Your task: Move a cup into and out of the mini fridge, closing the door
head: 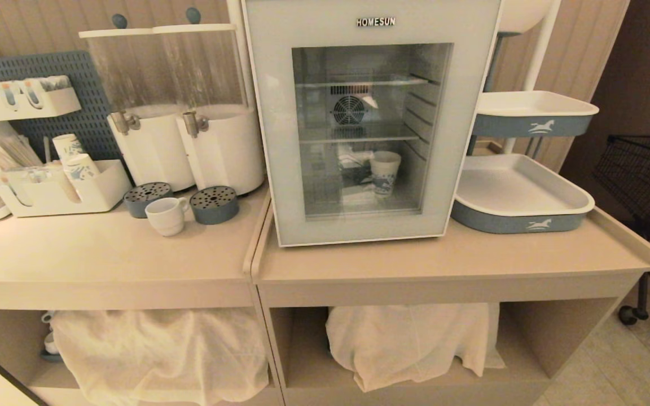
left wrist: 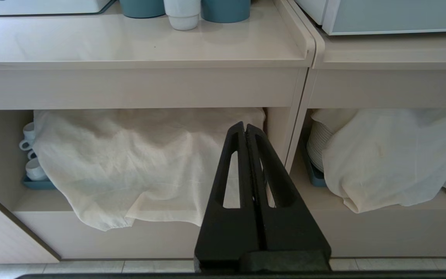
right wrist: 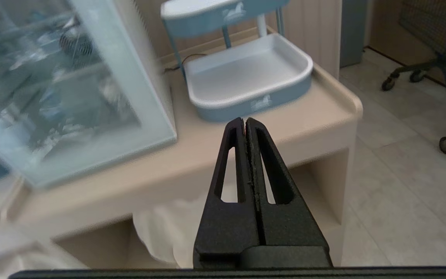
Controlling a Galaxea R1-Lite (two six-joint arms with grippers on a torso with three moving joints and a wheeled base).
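Observation:
The small white cup [head: 165, 215] with a side handle stands on the left counter, in front of two blue drip trays; its base [left wrist: 182, 15] also shows in the left wrist view. The white HOMESUN mini fridge [head: 373, 22] stands on the right counter with its glass door [head: 365, 128] closed. A patterned paper cup [head: 385, 172] stands inside. Neither arm shows in the head view. My left gripper [left wrist: 245, 124] is shut and empty, low in front of the lower shelf. My right gripper [right wrist: 244, 120] is shut and empty, off the counter's front edge, right of the door [right wrist: 91, 116].
Two white drink dispensers [head: 187, 141] and an organiser with paper cups [head: 71, 175] stand at the left. A two-tier blue-and-white tray rack [head: 519, 197] stands right of the fridge. White cloths [head: 161, 349] cover the lower shelves. A black wire cart [head: 646, 175] is at the far right.

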